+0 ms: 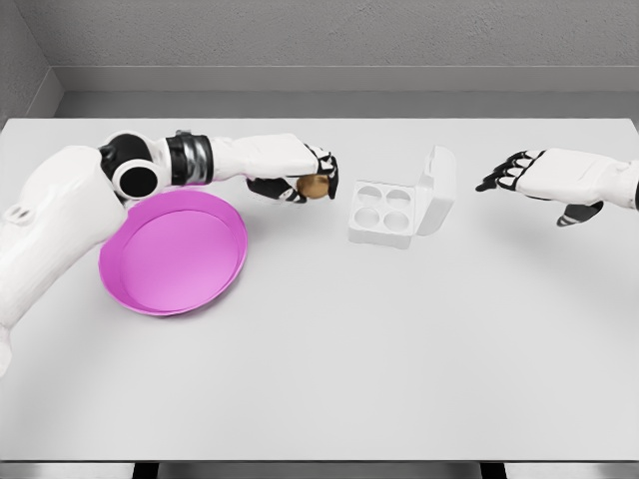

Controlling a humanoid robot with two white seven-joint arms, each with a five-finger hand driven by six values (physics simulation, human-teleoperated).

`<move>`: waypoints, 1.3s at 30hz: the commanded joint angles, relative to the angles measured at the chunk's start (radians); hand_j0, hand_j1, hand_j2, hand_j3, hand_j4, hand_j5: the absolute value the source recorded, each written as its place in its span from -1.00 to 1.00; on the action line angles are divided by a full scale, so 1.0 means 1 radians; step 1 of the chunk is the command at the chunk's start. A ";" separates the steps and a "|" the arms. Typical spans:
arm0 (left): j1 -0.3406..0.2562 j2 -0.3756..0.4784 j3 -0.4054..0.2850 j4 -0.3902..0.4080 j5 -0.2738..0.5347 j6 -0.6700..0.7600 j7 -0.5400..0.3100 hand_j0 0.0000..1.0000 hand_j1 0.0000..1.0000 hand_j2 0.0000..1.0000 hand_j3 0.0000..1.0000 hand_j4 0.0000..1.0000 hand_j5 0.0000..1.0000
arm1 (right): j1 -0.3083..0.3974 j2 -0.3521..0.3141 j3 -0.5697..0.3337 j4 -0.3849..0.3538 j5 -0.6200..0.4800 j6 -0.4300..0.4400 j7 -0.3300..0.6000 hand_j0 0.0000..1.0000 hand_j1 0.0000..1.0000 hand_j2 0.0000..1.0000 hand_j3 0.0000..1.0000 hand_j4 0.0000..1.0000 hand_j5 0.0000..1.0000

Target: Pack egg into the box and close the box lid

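A brown egg [316,187] is held in my left hand [305,180], whose fingers are curled around it just above the table. The hand hovers between the pink bowl [175,253] and the white egg box [384,212], a short way left of the box. The box has four round, empty cups and its lid [436,190] stands open, tilted up on the right side. My right hand [519,175] floats to the right of the lid with its fingers spread and nothing in them.
The pink bowl lies empty at the left, partly under my left forearm. The white table [329,369] stretches to a grey wall behind; its front edge runs along the bottom of the view.
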 commanded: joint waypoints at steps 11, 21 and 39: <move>-0.048 -0.228 -0.011 0.169 -0.041 0.002 0.001 -0.24 -0.24 -0.24 -0.24 -0.24 -0.24 | -0.021 -0.003 -0.001 0.001 0.000 0.002 0.000 1.00 1.00 1.00 1.00 1.00 1.00; -0.045 -0.260 -0.011 0.226 -0.057 0.002 -0.002 -0.22 -0.22 -0.22 -0.22 -0.22 -0.22 | -0.020 -0.006 0.001 0.001 0.002 0.002 0.000 1.00 1.00 1.00 1.00 1.00 1.00; -0.041 -0.295 -0.011 0.273 -0.057 0.002 0.000 0.07 0.07 0.07 0.07 0.07 0.07 | -0.020 -0.008 0.002 0.001 0.002 0.002 0.000 1.00 1.00 1.00 1.00 1.00 1.00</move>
